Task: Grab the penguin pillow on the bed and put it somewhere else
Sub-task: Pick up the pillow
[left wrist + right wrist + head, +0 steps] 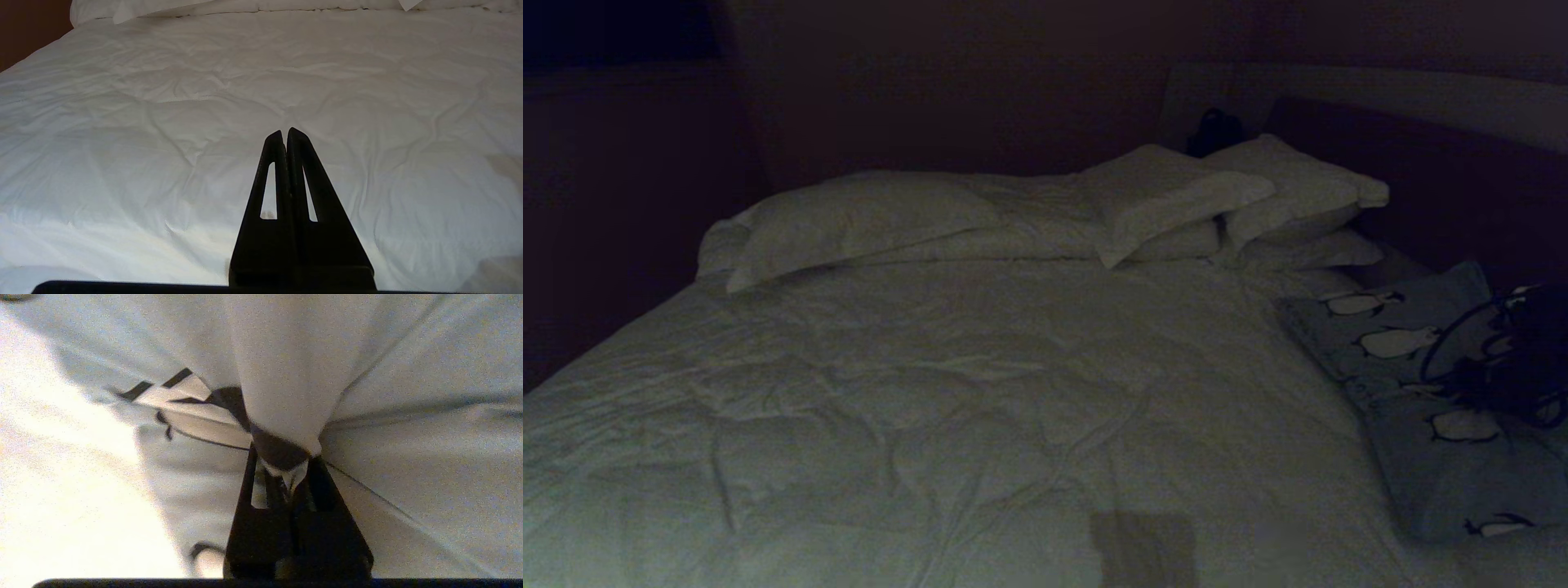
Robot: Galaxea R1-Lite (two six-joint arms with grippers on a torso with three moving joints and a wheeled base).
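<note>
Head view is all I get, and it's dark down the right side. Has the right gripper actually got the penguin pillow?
Observer: Yes. In the right wrist view the right gripper is shut on a pinched fold of the penguin pillow.
Operator: And the left gripper? I can't see it.
Observer: The left gripper is shut and empty, hanging over the white duvet.
Operator: Is anything lying in front of it?
Observer: Only the wrinkled duvet, with the white pillows at the far end.
</note>
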